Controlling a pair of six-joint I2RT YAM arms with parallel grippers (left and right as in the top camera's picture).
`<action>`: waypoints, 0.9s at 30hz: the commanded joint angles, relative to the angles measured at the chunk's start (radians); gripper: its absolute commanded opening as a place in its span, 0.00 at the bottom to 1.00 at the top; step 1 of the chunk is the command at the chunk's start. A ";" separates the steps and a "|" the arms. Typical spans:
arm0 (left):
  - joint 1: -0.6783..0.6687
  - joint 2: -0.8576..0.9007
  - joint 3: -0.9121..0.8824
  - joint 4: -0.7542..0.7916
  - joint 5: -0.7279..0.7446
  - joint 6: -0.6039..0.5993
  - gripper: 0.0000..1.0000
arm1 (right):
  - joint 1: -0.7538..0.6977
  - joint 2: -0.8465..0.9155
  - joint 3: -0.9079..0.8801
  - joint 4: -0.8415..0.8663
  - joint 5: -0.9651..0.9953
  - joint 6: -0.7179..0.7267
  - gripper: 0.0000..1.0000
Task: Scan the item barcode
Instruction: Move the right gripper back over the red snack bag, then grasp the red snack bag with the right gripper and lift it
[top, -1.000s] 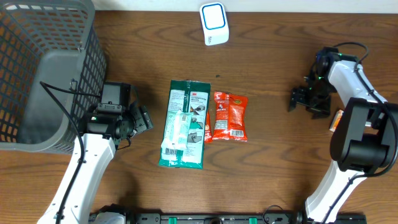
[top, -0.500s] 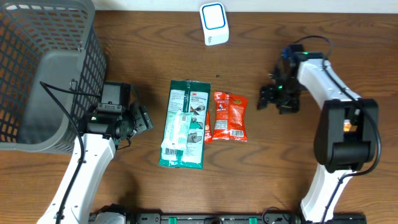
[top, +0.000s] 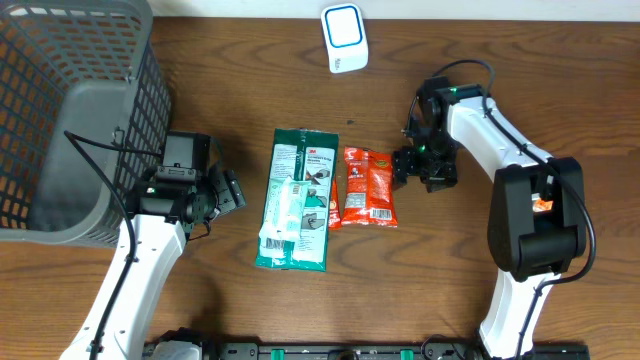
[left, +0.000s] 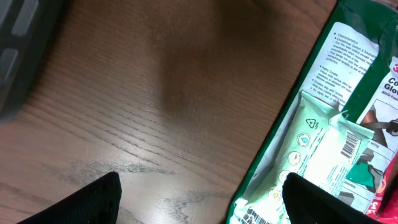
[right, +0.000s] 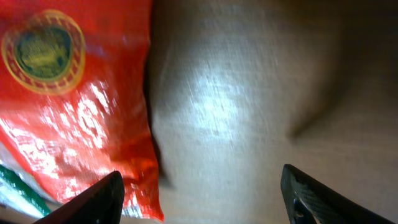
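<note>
Grey mesh basket (top: 60, 60) (far left), wooden table (top: 440, 270)

1. From where I stand, this looks like a robotics lab dressed up as a shop checkout.
2. The shop side: a grey mesh basket (top: 60, 100), a sealed green pack (top: 298, 200), a glossy red packet (top: 370, 186) and a small white scanner (top: 344, 38).
3. The lab side: a white left arm (top: 135, 275) and a white right arm (top: 500, 135) stand at one wood-grain table (top: 450, 300).
</note>
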 joint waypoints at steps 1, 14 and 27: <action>0.004 0.002 0.001 0.003 -0.009 -0.002 0.84 | 0.007 -0.023 0.050 -0.018 -0.003 -0.007 0.75; 0.004 0.002 0.001 0.003 -0.009 -0.002 0.84 | 0.018 -0.098 0.067 0.170 -0.242 0.006 0.68; 0.004 0.002 0.001 0.003 -0.009 -0.003 0.84 | 0.147 -0.090 0.041 0.401 -0.071 0.094 0.01</action>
